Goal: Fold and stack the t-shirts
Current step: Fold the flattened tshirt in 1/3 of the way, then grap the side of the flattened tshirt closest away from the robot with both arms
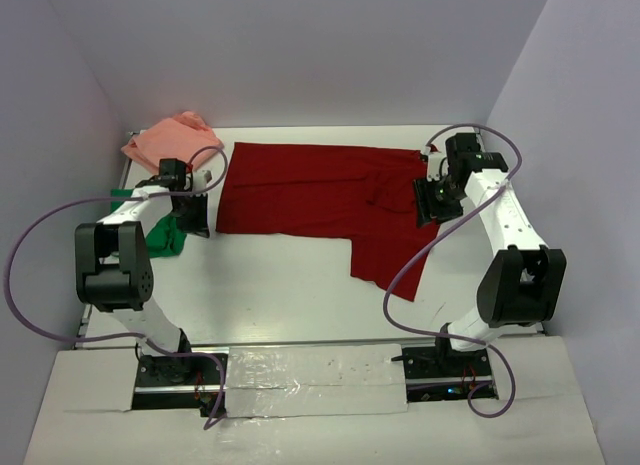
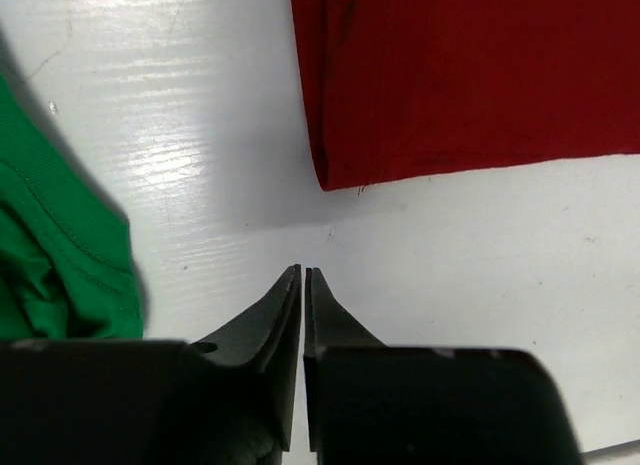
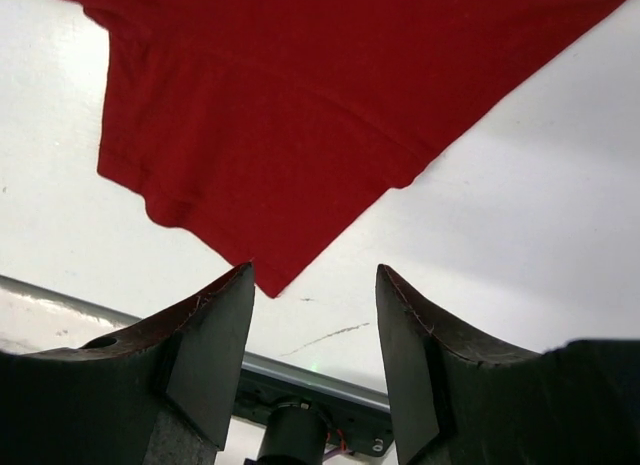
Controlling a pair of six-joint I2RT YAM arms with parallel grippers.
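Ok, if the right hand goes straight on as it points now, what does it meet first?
Probably the dark red t-shirt: its corner lies just ahead of the open right hand, though depth is unclear.

The dark red t-shirt [image 1: 320,190] is plain, with no print. The bright green t-shirt [image 1: 165,240] and the salmon pink t-shirt [image 1: 170,140] are plain too. The table [image 1: 280,285] is glossy white. The left claw [image 2: 303,272] and the right claw [image 3: 315,275] are matte black. The arms [image 1: 500,210] are white with black joints, and the cables [image 1: 30,255] are purple.
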